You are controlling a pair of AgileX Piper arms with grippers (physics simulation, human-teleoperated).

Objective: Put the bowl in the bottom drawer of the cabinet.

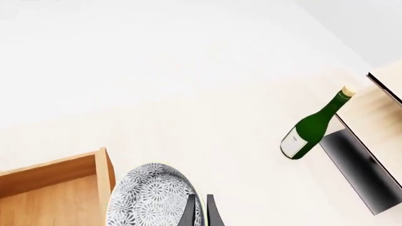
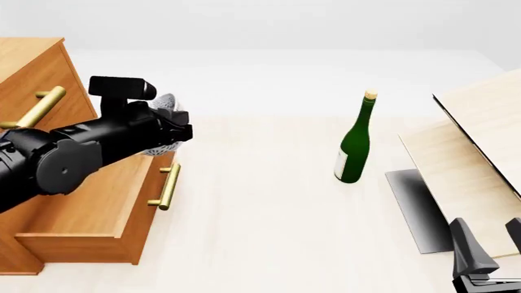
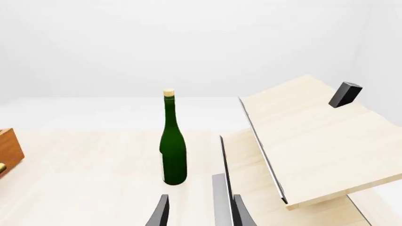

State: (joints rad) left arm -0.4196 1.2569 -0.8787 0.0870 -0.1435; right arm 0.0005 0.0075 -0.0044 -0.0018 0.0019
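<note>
My left gripper is shut on the rim of the white grey-speckled bowl, holding it in the air over the back right corner of the open bottom drawer. In the left wrist view the two fingers stand close together, pinching the bowl beside the drawer's wooden wall. The orange-brown cabinet stands at the far left with the drawer's brass handle facing the table's middle. My right gripper hangs open and empty at the near right, also seen in its wrist view.
A green corked bottle stands upright mid-table, right of the drawer. Pale plywood boards lean over a dark slab at the right, just ahead of the right gripper. A small black block sits on the upper board.
</note>
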